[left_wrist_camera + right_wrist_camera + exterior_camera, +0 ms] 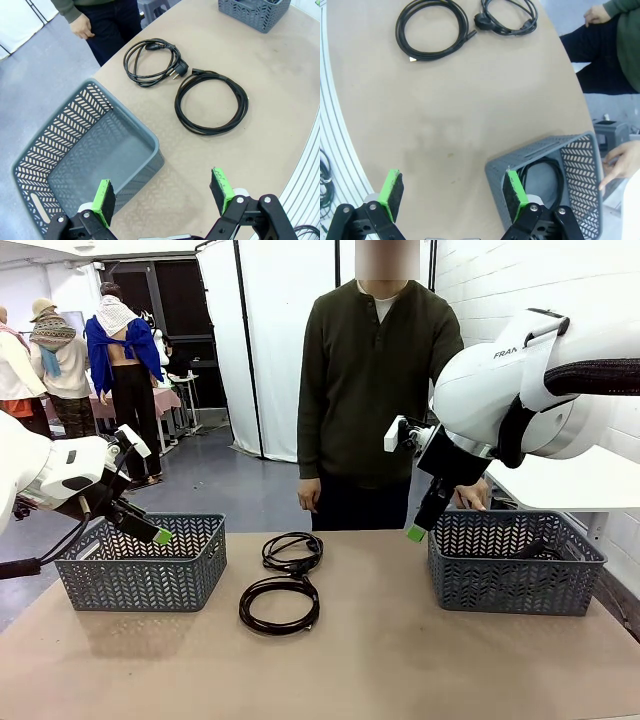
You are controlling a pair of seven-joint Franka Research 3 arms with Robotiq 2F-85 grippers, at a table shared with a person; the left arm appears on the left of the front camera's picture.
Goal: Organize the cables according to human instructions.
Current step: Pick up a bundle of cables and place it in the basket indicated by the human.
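Two coiled black cables lie in the middle of the table: the nearer coil point(279, 605) point(211, 107) point(432, 29) and the farther coil point(292, 552) point(150, 61) point(508, 15). Another black cable point(543, 177) point(535, 551) lies inside the right basket point(515, 562) point(580, 165). My left gripper point(160, 535) point(164, 192) hangs open over the near edge of the left basket point(145, 560) point(80, 155), holding nothing. Open too, my right gripper point(417, 531) point(454, 194) hovers above the right basket's left rim, with nothing between its pads.
A person stands at the far side, one hand point(309, 495) point(81, 28) hanging by the table edge, the other hand point(619, 165) touching the right basket's far rim. The left basket holds nothing. Bare tabletop lies in front of the coils.
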